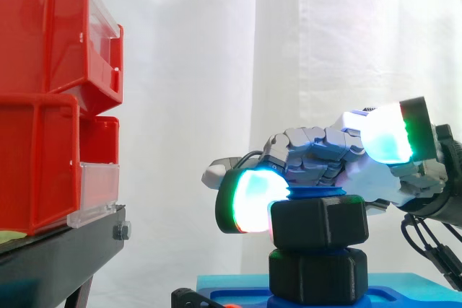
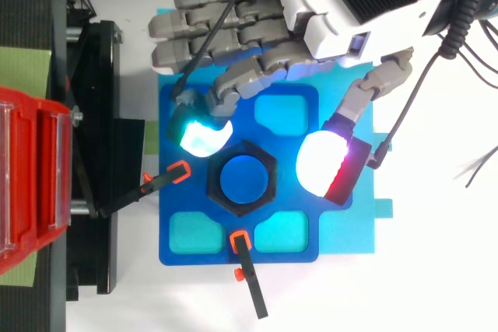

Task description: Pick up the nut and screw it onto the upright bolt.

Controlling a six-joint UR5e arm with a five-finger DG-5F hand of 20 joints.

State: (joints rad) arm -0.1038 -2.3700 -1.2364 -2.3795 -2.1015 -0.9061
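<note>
Stacked red plastic bins (image 1: 43,106) are seen at the left on a black stand (image 1: 58,250). A dark blue square fixture plate (image 2: 179,239) with cyan cut-outs is laid to the right of the stand. The grey-and-white robot hand (image 2: 334,21) is brought in from the far right, above the plate. The black hexagonal nut (image 1: 321,221) is found at the plate's centre, already set on the upright blue bolt (image 2: 242,179), whose top is seen through the nut's hole and just above it. Below the nut, a second black hexagonal piece (image 1: 317,275) is seen, apparently touched by it. The fingers are spread wide: one glowing cyan pad (image 2: 201,136) is placed just beside the nut's far-left edge, while the white-red thumb pad (image 2: 320,162) is kept apart on the right, so nothing is clasped. Two small orange-tipped clamps (image 2: 177,172) are fixed at the plate's left and near edges. Pick-up is judged done and the threading mostly done, with perhaps final tightening and withdrawal left.
</note>
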